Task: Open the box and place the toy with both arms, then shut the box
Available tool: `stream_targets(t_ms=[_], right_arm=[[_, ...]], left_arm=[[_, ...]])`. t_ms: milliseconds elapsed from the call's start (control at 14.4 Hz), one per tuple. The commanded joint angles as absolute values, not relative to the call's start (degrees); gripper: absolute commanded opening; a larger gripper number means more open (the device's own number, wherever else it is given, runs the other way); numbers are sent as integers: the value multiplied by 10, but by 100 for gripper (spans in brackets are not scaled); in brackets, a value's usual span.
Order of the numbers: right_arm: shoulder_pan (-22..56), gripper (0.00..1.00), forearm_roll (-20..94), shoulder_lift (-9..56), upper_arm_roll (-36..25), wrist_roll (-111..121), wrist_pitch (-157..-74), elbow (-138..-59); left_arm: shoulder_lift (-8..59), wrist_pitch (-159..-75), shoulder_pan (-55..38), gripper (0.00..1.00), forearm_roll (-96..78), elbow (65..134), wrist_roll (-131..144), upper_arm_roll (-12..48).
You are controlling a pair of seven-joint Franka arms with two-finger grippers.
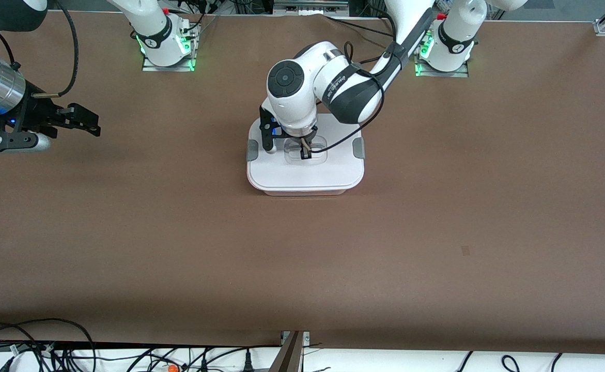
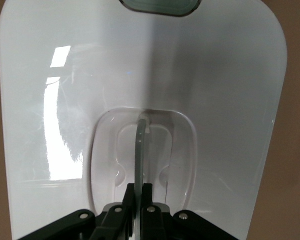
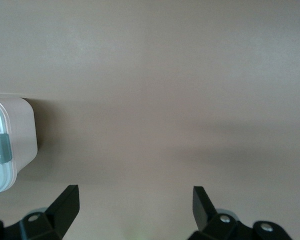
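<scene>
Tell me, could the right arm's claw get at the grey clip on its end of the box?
Probably yes. The right claw hangs open over bare table, and nothing lies between it and that clip on the box.

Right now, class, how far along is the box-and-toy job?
Done or early: cannot tell, since the lid sits on the box and no toy shows in any view. In hand: the left gripper is shut on the handle. The right gripper waits open over the table. What remains is unclear.

Brown table [image 1: 436,217], tangled black cables [image 1: 49,346] along its near edge, possibly a small orange-red object [image 1: 172,368] among them
</scene>
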State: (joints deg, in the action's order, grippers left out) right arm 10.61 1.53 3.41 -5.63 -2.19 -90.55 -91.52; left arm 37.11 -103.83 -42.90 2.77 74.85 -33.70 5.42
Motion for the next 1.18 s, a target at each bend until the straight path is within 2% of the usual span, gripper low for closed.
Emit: stream_targets(t_ms=[0, 1114], right_arm=[[108, 100, 13, 36, -57, -22, -897, -904], [107, 100, 18, 36, -58, -24, -902, -904]], left_arm=[[393, -1036, -439, 0, 26, 737, -312, 47], [399, -1050, -435, 0, 41, 738, -327, 45]])
